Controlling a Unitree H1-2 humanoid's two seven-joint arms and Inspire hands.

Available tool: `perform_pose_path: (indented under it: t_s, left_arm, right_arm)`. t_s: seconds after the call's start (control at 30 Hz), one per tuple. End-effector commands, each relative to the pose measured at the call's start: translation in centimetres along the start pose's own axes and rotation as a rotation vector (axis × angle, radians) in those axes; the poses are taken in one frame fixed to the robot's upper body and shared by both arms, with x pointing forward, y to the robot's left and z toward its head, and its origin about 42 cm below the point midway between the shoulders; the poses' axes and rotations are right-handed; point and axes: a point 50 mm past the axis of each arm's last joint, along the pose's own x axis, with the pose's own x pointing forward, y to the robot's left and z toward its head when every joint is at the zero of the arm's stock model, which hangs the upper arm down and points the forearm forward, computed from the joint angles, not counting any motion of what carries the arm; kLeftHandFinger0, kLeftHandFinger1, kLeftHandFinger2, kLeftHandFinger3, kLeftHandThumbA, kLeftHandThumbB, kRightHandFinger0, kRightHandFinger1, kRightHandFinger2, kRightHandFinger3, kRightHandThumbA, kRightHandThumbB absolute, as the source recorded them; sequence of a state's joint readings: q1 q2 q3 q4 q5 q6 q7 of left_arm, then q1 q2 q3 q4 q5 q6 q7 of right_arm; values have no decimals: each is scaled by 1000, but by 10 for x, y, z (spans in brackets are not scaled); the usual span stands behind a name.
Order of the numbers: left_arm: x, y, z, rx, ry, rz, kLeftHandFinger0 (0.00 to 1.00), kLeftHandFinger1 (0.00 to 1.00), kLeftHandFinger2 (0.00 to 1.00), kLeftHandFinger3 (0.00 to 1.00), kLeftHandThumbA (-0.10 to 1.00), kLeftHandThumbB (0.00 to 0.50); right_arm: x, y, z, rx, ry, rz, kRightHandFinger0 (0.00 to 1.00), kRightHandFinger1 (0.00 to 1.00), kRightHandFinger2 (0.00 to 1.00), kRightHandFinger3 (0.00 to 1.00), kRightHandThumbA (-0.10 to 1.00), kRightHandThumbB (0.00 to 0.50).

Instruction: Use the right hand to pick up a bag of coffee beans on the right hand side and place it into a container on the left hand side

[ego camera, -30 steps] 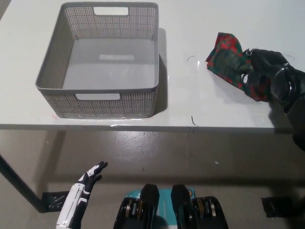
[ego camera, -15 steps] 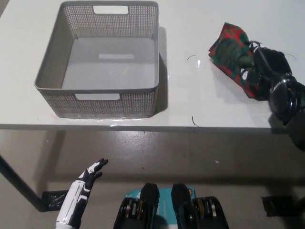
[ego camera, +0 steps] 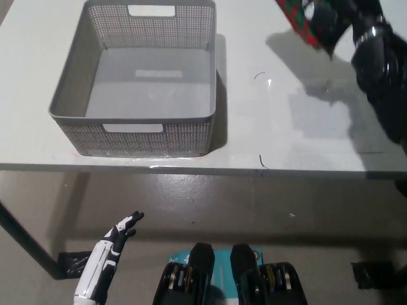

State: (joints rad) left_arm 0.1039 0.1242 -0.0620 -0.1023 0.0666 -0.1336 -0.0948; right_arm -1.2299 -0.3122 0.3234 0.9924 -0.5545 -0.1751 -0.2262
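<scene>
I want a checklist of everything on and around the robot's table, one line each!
Surface: white table, a few small dark marks, shadow under the lifted bag.
Job's things: grey mesh basket on the left, empty; red-and-green coffee bag up at the top edge, off the table.
Clutter: nothing seen.
Hands: black right hand shut on the coffee bag; white left hand rests low at lower left, fingers apart, holding nothing.
Cables: nothing seen.
Surroundings: grey floor below the table, a dark table leg at left.
</scene>
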Motion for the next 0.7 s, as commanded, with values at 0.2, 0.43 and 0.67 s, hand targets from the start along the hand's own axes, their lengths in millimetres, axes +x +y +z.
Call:
perform_pose_path:
  t_s: [0.2,0.43,0.67]
  left_arm:
    - [0,3,8,27,-42,-19,1000,1000,1000,1000,1000,182]
    - [1,1,6,28,-38,-38,1000,1000,1000,1000,1000,169]
    - [5,-6,6,57,-38,-72,1000,1000,1000,1000,1000,188]
  right_arm:
    - [55,-86,125,91,-251,-204,0,74,571,763,-100,206]
    - [57,-58,179,191,-298,-189,1,307,800,797,-100,234]
    - [53,-18,231,273,-338,-133,1,235,765,776,-100,248]
